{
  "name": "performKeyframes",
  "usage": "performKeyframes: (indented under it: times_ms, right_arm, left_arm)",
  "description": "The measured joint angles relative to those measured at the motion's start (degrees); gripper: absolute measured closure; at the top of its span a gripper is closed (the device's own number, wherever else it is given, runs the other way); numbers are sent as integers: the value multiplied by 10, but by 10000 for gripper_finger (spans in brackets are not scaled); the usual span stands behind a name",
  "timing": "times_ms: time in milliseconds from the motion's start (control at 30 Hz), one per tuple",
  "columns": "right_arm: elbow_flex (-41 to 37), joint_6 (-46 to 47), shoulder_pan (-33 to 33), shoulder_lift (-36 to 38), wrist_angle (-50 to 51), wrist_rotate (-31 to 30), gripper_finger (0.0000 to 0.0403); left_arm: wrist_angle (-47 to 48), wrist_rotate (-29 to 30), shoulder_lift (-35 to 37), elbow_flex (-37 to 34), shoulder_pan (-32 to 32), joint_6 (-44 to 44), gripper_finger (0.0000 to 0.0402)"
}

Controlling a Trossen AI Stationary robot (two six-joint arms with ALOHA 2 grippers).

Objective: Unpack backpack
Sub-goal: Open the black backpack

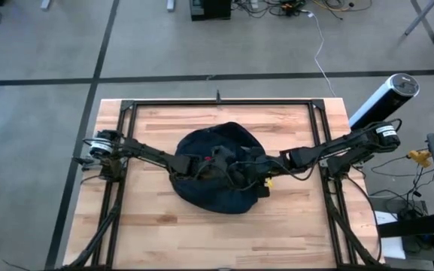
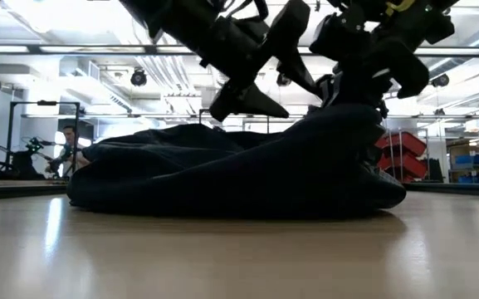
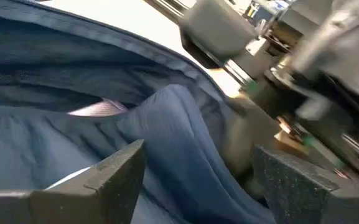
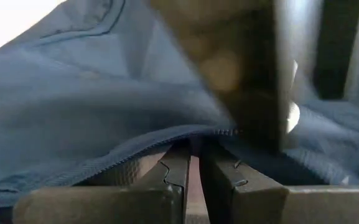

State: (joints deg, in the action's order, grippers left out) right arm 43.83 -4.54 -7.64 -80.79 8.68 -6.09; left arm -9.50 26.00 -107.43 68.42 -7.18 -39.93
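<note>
The dark navy backpack (image 1: 217, 177) lies flat on its broad side in the middle of the wooden table, its opening turned up. My left gripper (image 3: 198, 180) reaches in from the left, over the backpack's middle (image 1: 218, 156). It is open, and a fold of blue fabric (image 3: 179, 118) stands between its fingers; whether they touch it I cannot tell. My right gripper (image 4: 193, 163) comes from the right (image 1: 268, 172) and is shut on the backpack's zipper edge. Something pale (image 3: 98, 109) shows inside the opening. My right gripper pinches the zipper-lined edge of the backpack's opening (image 4: 160, 140) between its two fingers, which lie across that edge. It comes slanting down from the table's right. The held side stands raised (image 2: 339, 124), while the rest of the backpack lies on the table.
Black frame rails (image 1: 126, 113) run along the table's left, far and right sides. A white and black cylinder (image 1: 386, 98) stands off the far right corner. Bare wood lies in front of the backpack (image 1: 217, 233). A person (image 2: 69, 145) shows in the room beyond.
</note>
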Motion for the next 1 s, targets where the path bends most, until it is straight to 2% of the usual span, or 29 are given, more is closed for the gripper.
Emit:
performKeyframes:
  times_ms: [200,433,567,600,667,833,867,1000]
  right_arm:
    - [-1,-3,-1,0,-5,0,384]
    - [-3,-7,-3,-11,-8,5,384]
    - [-2,-11,-8,-8,-16,4,384]
    - [-1,-12,-9,-7,-17,4,384]
    - [2,-13,-12,-1,-25,5,384]
    - [2,-11,-16,17,-11,5,384]
    - [2,-9,-16,24,-12,5,384]
    - [2,-3,-13,51,18,-20,384]
  left_arm:
    - [-27,-40,-21,2,15,4,127]
    - [-25,-40,-35,3,14,-5,129]
    - [-1,-38,-32,3,15,-12,154]
    - [6,-36,-32,3,15,-13,165]
    - [14,-32,-35,2,16,-15,211]
    - [19,-30,-34,2,16,-13,370]
    - [22,-30,-34,2,16,-13,385]
    - [38,-29,-15,1,6,-13,398]
